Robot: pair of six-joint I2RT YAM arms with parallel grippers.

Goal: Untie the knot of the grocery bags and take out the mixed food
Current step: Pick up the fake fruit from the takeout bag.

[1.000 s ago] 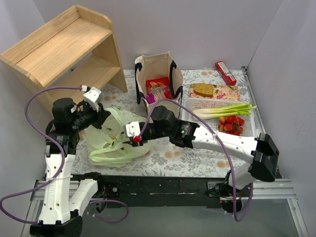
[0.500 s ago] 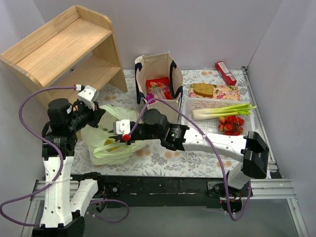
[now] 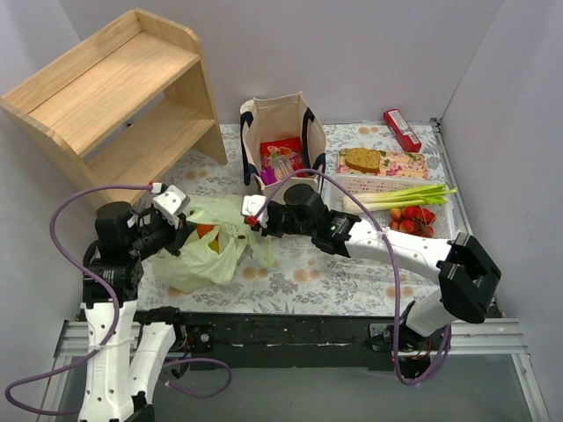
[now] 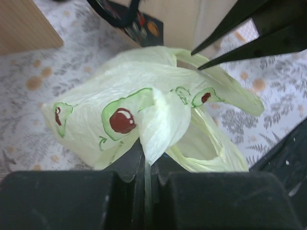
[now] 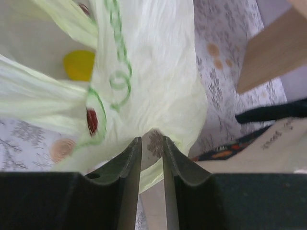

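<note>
The pale green plastic bag [image 3: 195, 264] hangs from my left gripper, its mouth gaping. No knot shows. Inside it I see an orange round fruit [image 3: 204, 231] and a yellow item [image 5: 79, 65]. My left gripper [image 3: 182, 230] is shut on the bag's left edge; in the left wrist view the film [image 4: 144, 96] is pinched between the jaws [image 4: 145, 160]. My right gripper [image 3: 255, 214] is part open at the bag's right edge, the film [image 5: 153, 72] running into the narrow gap [image 5: 152, 143]. The beige tote [image 3: 281, 119] stands behind with red packets [image 3: 281, 147] inside.
A white slotted basket [image 3: 352, 185] at the right holds green stalks [image 3: 400, 195] and strawberries [image 3: 412, 220]. A brown biscuit [image 3: 362, 159] lies on a packet behind it, with a red box [image 3: 402, 129] further back. A wooden shelf [image 3: 123, 97] fills the back left.
My right gripper has moved back and to the right. The left gripper shifted nearer. The bag has come down a little and opened, showing the fruit inside.
</note>
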